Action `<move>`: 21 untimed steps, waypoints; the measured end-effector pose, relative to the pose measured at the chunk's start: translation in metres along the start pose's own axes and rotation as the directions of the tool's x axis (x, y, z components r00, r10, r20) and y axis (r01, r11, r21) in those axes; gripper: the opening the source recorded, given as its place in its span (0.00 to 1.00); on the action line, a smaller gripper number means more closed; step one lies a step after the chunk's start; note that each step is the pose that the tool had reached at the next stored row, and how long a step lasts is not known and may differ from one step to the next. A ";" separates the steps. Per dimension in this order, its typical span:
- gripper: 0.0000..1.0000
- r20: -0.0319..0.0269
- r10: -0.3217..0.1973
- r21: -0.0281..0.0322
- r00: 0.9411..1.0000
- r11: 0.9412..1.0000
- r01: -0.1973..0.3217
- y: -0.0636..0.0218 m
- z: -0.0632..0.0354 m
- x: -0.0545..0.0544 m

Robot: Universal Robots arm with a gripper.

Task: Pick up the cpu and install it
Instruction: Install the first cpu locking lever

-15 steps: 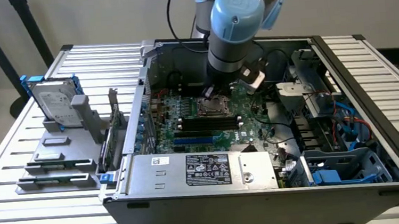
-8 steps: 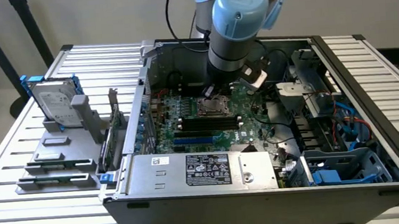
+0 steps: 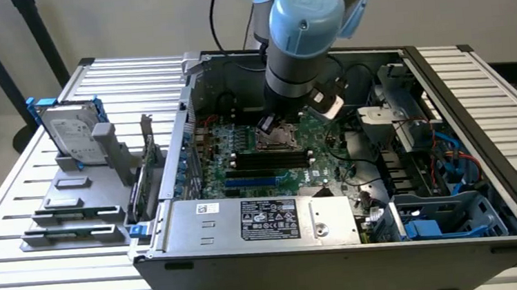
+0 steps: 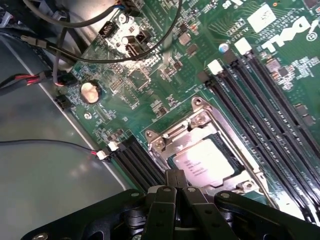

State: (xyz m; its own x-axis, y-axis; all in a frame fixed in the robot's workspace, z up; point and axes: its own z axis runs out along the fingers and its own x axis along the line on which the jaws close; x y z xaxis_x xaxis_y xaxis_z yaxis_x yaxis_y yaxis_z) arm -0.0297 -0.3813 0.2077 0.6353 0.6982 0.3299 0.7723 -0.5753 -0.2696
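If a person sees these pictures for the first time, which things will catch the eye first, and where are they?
The robot arm reaches down into the open computer case, over the green motherboard in its middle. In the wrist view, the shiny cpu lies in its metal socket frame, just beyond the shut gripper. Outside the case, toward the exterior view's left, a hard drive stands upright.

Cpu: glossy silver metal top. Socket frame: bright bare metal. Motherboard: matt green. Case: dull grey metal. Bench: ribbed pale metal.
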 end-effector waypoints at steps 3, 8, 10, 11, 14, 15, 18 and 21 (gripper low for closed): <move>0.11 0.000 0.000 0.000 1.000 1.000 0.000 -0.0009 -0.0039 -0.005; 0.11 0.000 0.000 0.000 1.000 1.000 0.000 -0.0022 -0.0111 -0.011; 0.11 0.000 0.000 0.000 1.000 1.000 0.000 -0.0027 -0.0140 -0.014; 0.11 0.000 0.000 0.000 1.000 1.000 0.000 -0.0030 -0.0155 -0.015; 0.11 0.000 0.000 0.000 1.000 1.000 0.000 -0.0038 -0.0198 -0.019; 0.11 0.000 0.000 0.000 1.000 1.000 0.000 -0.0040 -0.0213 -0.020; 0.11 0.000 0.000 0.000 1.000 1.000 0.000 -0.0044 -0.0263 -0.024; 0.11 0.000 0.000 0.000 1.000 1.000 0.000 -0.0046 -0.0325 -0.026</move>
State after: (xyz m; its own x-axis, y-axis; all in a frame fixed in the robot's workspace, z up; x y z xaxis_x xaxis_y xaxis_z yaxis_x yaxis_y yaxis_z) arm -0.0496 -0.4103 0.2299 0.6354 0.6983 0.3297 0.7722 -0.5753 -0.2696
